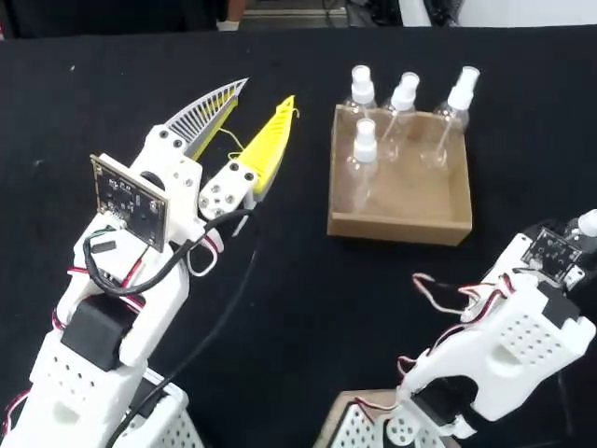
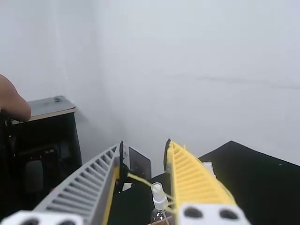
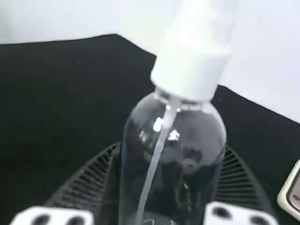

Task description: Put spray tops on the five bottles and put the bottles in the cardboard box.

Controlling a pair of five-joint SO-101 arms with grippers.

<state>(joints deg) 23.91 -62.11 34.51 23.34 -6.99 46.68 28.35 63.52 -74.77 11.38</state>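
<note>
Cardboard and brown, the open-topped box (image 1: pixel 396 227) sits on the black table (image 1: pixel 84 84), and four bottles (image 1: pixel 358 177) stand upright inside it, each with a white spray top (image 1: pixel 365 138). Three are in a row along the box's far wall and one is nearer its middle, toward the left wall as seen from above. The left gripper (image 1: pixel 267 91) hangs beside that left wall, apart from the box. Its grey finger (image 1: pixel 207 110) and yellow finger (image 1: pixel 269 140) are partly open with nothing between them. The right arm is on the near side of the box, off its right corner and well apart from it. The right gripper (image 3: pixel 171 164) is partly open around the body of the fifth bottle (image 3: pixel 173 140), which is clear and upright, with its own spray top (image 3: pixel 197 56) fitted.
</note>
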